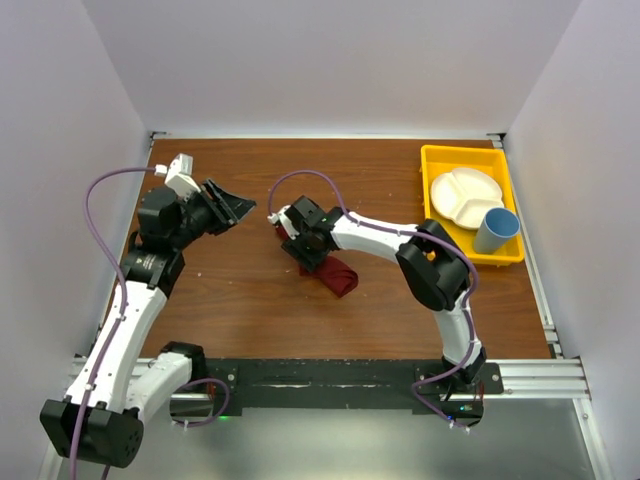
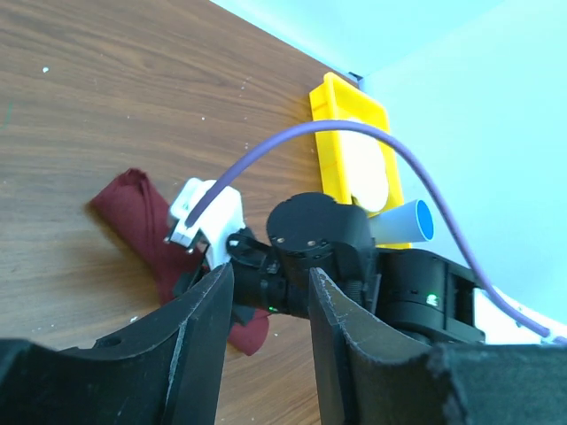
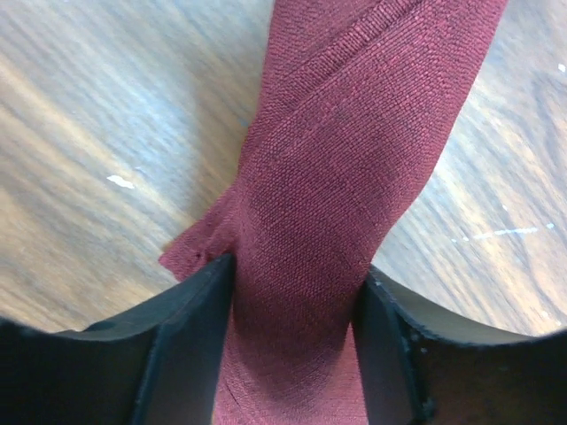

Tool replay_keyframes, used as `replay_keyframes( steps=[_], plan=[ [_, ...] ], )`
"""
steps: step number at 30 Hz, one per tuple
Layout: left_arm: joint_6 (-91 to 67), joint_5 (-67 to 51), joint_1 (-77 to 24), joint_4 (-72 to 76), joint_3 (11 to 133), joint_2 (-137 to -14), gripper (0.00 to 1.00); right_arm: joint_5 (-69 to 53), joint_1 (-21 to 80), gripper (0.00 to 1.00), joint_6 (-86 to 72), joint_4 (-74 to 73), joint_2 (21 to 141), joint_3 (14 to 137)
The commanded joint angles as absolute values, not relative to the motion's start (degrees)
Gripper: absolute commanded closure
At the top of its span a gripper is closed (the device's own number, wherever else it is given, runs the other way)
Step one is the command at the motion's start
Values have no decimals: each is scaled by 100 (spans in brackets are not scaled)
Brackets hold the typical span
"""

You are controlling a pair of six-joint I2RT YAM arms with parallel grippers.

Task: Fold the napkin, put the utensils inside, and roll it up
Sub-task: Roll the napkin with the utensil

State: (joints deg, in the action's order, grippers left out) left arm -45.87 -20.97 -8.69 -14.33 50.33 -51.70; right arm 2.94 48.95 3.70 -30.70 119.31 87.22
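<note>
Right wrist view: the right gripper (image 3: pixel 294 274) has its two black fingers (image 3: pixel 190 336) pressed against either side of the dark red cloth napkin (image 3: pixel 354 133), which is rolled into a narrow bundle. The jaws stand partly apart, clamped on the cloth, with no gap showing at either pad. The roll runs away from the fingers across the brown wooden table (image 3: pixel 89 133), and a loose corner sticks out beside one finger. Seen from the top external view, the bundle lies slanted near the middle of the table, with the right gripper over its middle. The left gripper (image 1: pixel 235 205) hangs over the table's far left part, well apart from the napkin; the left wrist view shows its fingers apart with nothing between them. A yellow plastic tray (image 1: pixel 437 160) at the far right corner holds a white divided plate (image 1: pixel 465 195) and a blue cup (image 1: pixel 497 230).
</note>
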Motion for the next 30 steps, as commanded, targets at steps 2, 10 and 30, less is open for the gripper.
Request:
replay_keyframes(
  steps=[2,10,30],
  plan=[
    [-4632,-2153,-835,-1564,5361,-5036,55,-579,5133,51,808,-2830,11962,8526],
    [-4737,-2232,-835,-1529,5344,-4966,55,-1870,5712,54,923,-2646,11751,8517],
    [-4772,-2197,-835,-1538,5300,-4887,55,-380,7154,25,624,-2654,11857,8508]
  ],
)
